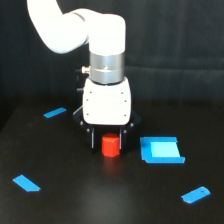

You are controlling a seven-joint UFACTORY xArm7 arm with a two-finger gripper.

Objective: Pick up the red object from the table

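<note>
Tool (106,141) straddles the red object (110,145), fingers set wide either side of it on the bench (100,200). Centre the block, lower fully, then close squarely before you lift; the blue square piece (161,150) sits near.

pincer (106,141): low over the table (100,200)
block (110,145): between its fingers
square piece (161,150): just beside, exterior view's right
strips (26,183): well apart, scattered both sides
</note>
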